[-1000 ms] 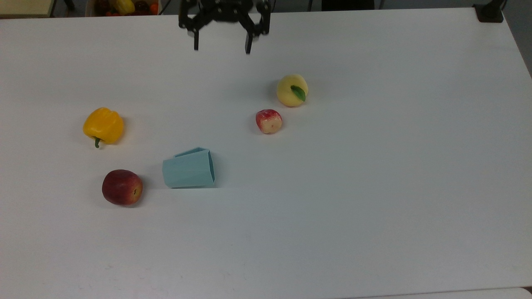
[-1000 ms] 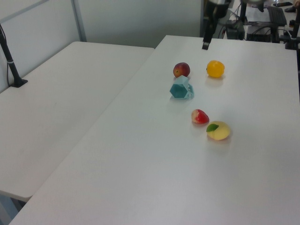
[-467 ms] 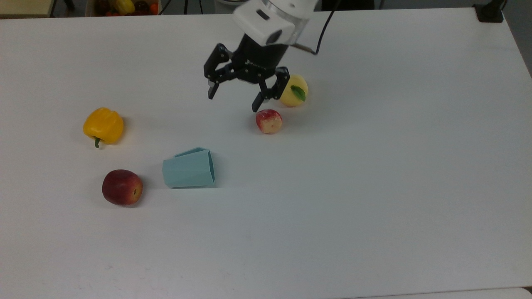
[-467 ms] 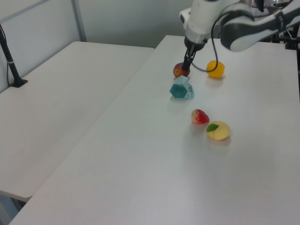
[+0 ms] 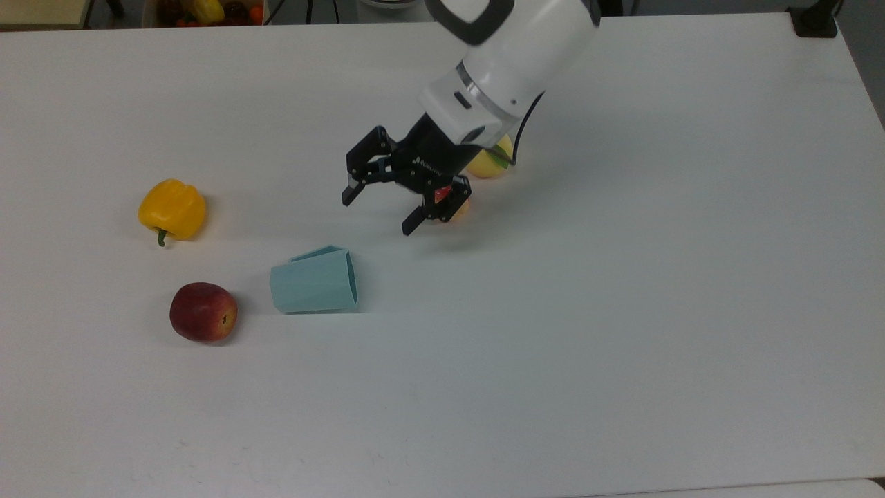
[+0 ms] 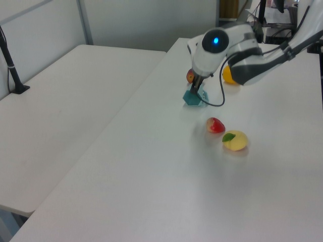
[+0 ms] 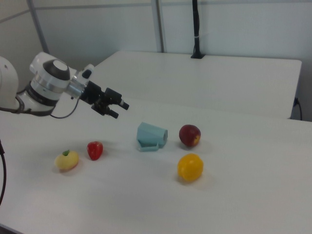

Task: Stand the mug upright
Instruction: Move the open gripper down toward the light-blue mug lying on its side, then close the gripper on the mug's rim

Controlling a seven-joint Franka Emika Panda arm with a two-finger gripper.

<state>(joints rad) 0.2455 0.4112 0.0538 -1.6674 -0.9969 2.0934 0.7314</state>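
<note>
Top view, left to right: yellow pepper (image 5: 172, 209) and dark red apple (image 5: 203, 311) at the left. The mug (image 5: 314, 280) lies on its side on the table (image 5: 622, 277), just right of the apple, rim toward the top view's right. The gripper (image 5: 377, 209) hovers above and right of it, fingers spread apart, holding nothing. A small red fruit (image 5: 453, 206) sits partly behind it.

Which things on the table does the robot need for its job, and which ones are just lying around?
Needed for the job:
- the mug, lying on its side
- the gripper, jaws open, above the table and not touching the mug

Just lying around:
- the yellow pepper
- the dark red apple
- the small red fruit
- the yellow fruit with a leaf
</note>
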